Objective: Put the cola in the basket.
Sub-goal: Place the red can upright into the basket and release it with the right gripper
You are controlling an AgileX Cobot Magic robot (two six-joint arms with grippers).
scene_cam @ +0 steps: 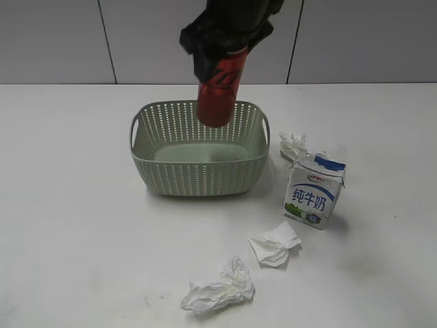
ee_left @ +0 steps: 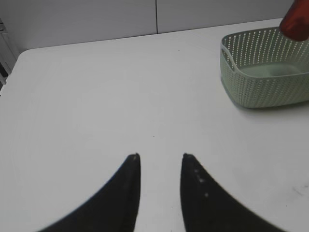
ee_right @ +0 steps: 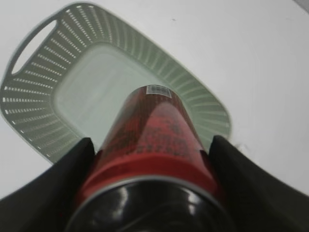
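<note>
In the exterior view the right gripper (scene_cam: 220,58) comes down from the top edge, clamped on the cola (scene_cam: 218,96); the red can hangs tilted above the basket (scene_cam: 198,174), its lower end overlapping the far rim, clear of the floor; the basket sits on the white table (scene_cam: 75,219); to its right stands a white-and-blue milk carton (scene_cam: 313,191), with a crumpled tissue (scene_cam: 292,145) behind it, another tissue (scene_cam: 274,244) in front, and a third wad (scene_cam: 218,290) nearest the camera; the left arm does not appear here.

The left wrist view alone shows the left gripper (ee_left: 161,159); its dark fingers (ee_left: 126,193) stand a narrow gap apart with nothing between them, high over bare table, well apart from the basket (ee_left: 256,89); a corner of the cola (ee_left: 295,21) shows at the upper right.

The right wrist view looks down the cola (ee_right: 152,150) between the right gripper's fingers (ee_right: 241,188), which press both its sides; beyond it lies the basket (ee_right: 34,96), its floor bare; one handle cutout is plain at the left.
</note>
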